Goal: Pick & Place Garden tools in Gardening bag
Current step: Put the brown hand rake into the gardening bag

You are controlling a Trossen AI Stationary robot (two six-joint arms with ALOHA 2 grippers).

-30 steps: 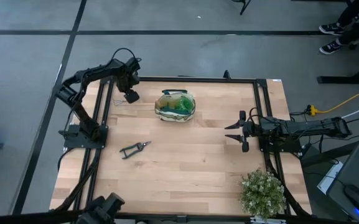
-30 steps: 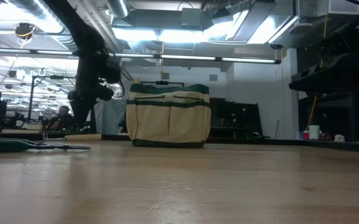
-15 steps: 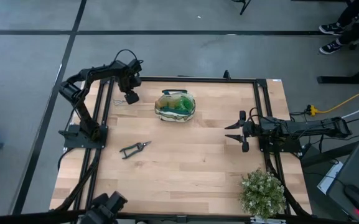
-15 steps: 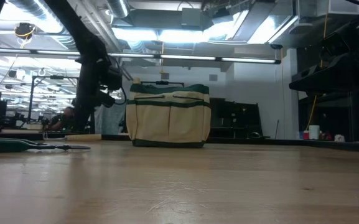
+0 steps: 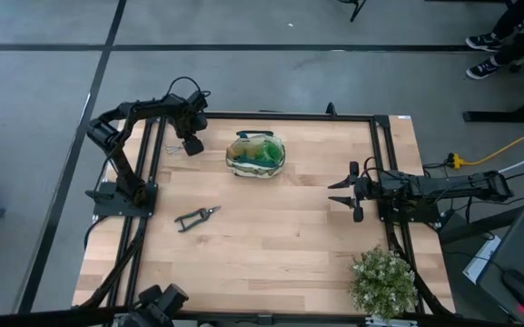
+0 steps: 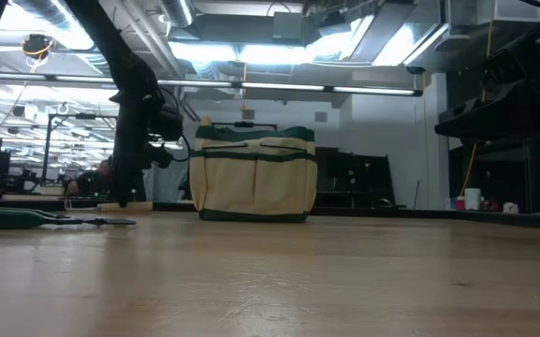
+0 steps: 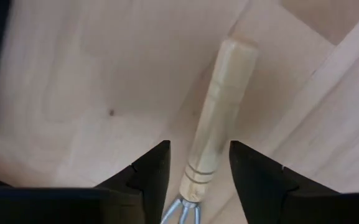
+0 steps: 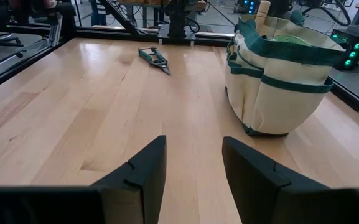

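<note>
The cream gardening bag [image 5: 256, 154] with green trim stands upright on its base at the far middle of the table, with green and other items inside. The green-handled pruning shears [image 5: 196, 216] lie flat at the left middle. A small wood-handled tool [image 7: 216, 118] with metal prongs lies flat at the far left corner. My left gripper [image 5: 192, 143] points down over it, open. Its fingers stand on either side of the handle near the metal end [image 7: 195, 177], apart from it. My right gripper [image 5: 348, 193] waits open at the right edge, level, facing the bag [image 8: 285, 74].
A bushy potted plant [image 5: 384, 282] stands at the near right corner. Black frame rails run along the table's left and right edges. Bare wood lies between the shears [image 8: 154, 59] and the bag [image 6: 254, 173].
My left gripper has sunk toward the wood-handled tool at the far left corner, still pointing down. The tool, bag and shears have stayed in place.
</note>
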